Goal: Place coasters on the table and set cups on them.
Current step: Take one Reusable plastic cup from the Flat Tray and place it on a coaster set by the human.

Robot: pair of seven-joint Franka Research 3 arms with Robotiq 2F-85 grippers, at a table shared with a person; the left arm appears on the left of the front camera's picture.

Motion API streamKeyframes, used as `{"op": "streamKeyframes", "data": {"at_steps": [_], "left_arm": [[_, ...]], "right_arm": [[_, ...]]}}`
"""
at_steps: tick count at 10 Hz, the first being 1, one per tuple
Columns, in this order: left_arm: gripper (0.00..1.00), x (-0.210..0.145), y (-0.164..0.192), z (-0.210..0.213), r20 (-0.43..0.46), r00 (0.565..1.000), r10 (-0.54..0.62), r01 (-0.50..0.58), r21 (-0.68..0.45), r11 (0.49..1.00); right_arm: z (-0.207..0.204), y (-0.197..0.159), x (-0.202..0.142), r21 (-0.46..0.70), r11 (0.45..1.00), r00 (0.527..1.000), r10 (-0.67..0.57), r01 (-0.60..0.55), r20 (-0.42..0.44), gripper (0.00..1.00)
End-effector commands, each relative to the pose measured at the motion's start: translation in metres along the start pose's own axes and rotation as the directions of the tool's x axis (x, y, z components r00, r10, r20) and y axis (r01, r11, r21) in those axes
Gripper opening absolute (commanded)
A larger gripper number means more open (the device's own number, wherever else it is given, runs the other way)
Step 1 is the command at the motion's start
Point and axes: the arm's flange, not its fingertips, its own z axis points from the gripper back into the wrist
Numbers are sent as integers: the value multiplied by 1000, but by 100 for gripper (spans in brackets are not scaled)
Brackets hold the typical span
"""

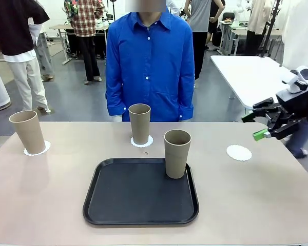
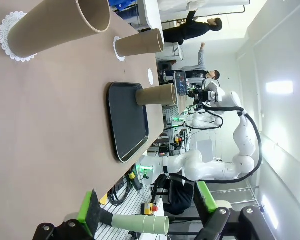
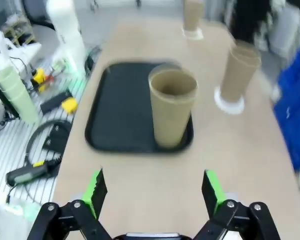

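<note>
Tabletop (image 3: 240, 165) looks blurred in the right wrist view; left tool (image 2: 149, 205) and right tool (image 3: 155, 192) both gape wide.

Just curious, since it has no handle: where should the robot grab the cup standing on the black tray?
Probably its side wall, about mid-height, coming level from the robot's right. The cup stands upright on the tray, at its right edge, that side is free, and the open right gripper hovers well off to the right. Its upward flare should resist slipping.
</note>
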Motion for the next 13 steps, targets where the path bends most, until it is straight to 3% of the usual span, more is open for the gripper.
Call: {"op": "streamKeyframes", "data": {"at_steps": [1, 4, 6, 8, 9, 13], "left_arm": [[100, 0, -2, 1, 10, 1000, 1, -1, -7, 1000], [100, 0, -2, 1, 10, 1000, 1, -1, -7, 1000], [100, 0, -2, 1, 10, 1000, 1, -1, -7, 1000], [100, 0, -2, 1, 10, 1000, 1, -1, -7, 1000], [100, 0, -2, 1, 10, 1000, 1, -1, -7, 1000], [100, 0, -2, 1, 10, 1000, 1, -1, -7, 1000]], "right_arm": [[-20, -18, -26, 121, 992, 978, 11, -37, 210, 100], [-45, -32, -56, 53, 993, 967, -110, 101, 228, 100], [-61, -34, -78, 7, 985, 972, -173, 174, 162, 100], [-81, -34, -90, 10, 980, 977, -199, 199, 81, 100], [-61, -32, -91, 24, 988, 976, -153, 151, 153, 100], [-64, -33, -92, 21, 986, 977, -164, 163, 134, 100]]}}
